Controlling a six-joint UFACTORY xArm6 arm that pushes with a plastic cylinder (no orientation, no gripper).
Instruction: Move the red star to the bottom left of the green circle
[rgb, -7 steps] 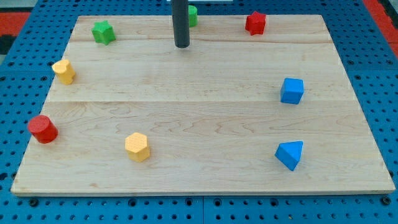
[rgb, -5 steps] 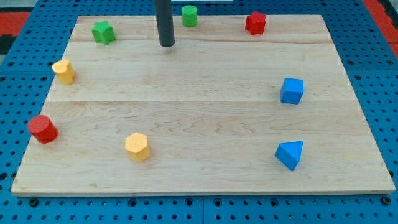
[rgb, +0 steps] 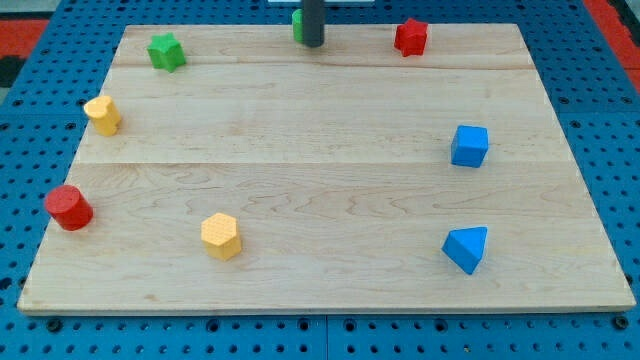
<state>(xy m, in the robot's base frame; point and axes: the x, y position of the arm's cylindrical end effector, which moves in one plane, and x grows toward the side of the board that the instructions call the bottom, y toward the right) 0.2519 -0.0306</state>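
Observation:
The red star (rgb: 410, 37) sits near the view's top edge of the wooden board, right of centre. The green circle (rgb: 297, 25) stands at the top centre and is mostly hidden behind my rod; only its left edge shows. My tip (rgb: 312, 44) rests at the top centre, right in front of the green circle and about a hundred pixels to the left of the red star.
A green star (rgb: 166, 51) is at the top left. A yellow block (rgb: 102, 115) and a red cylinder (rgb: 68, 207) sit at the left edge. A yellow hexagon (rgb: 221, 236) lies at bottom centre-left. A blue cube (rgb: 469, 146) and a blue triangle (rgb: 466, 248) are on the right.
My tip swung left, then moved right and toward the view's top, and now covers most of the green circle. No block has moved.

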